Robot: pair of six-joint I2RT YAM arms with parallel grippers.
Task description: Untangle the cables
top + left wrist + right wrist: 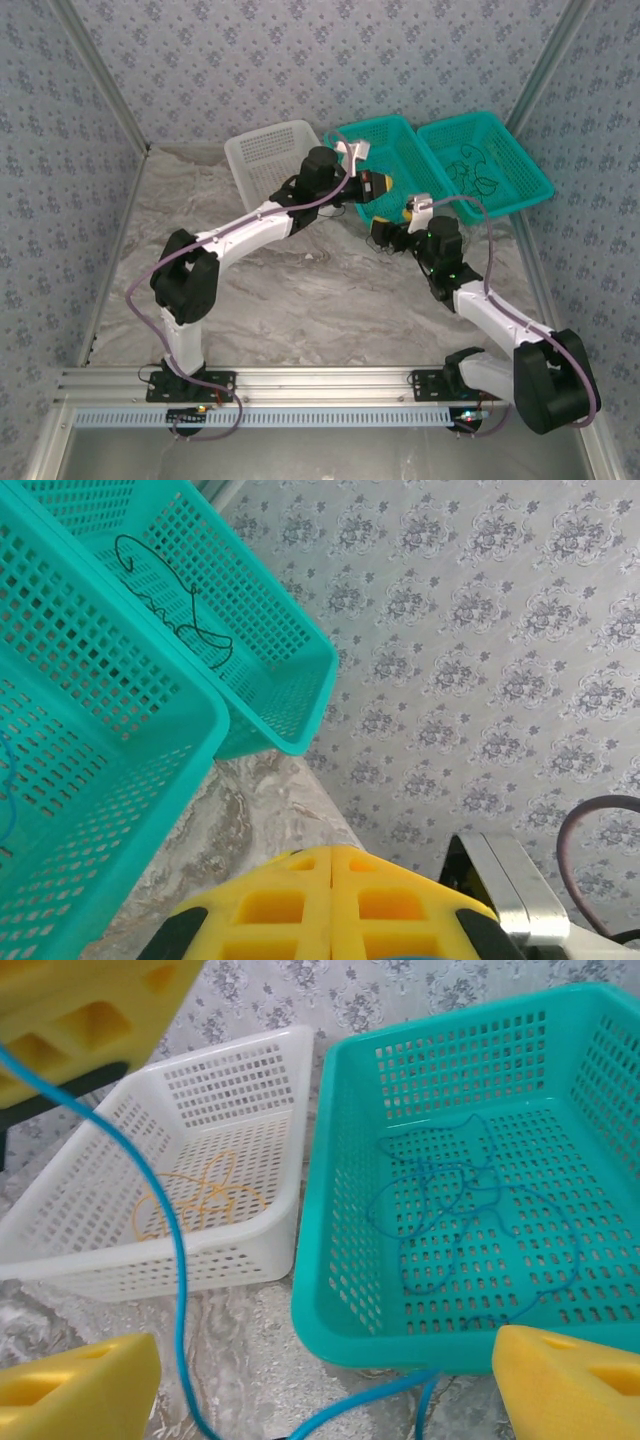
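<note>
While the left gripper (330,900) clamps a blue cable (177,1260), the right gripper (320,1385) stands wide apart around its hanging length. An orange cable (200,1195) lies in the white basket (250,1080).

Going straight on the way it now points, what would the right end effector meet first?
Probably the near wall of the teal basket, just ahead of the open right end effector, though the blue cable crossing between its fingers may touch first.
</note>
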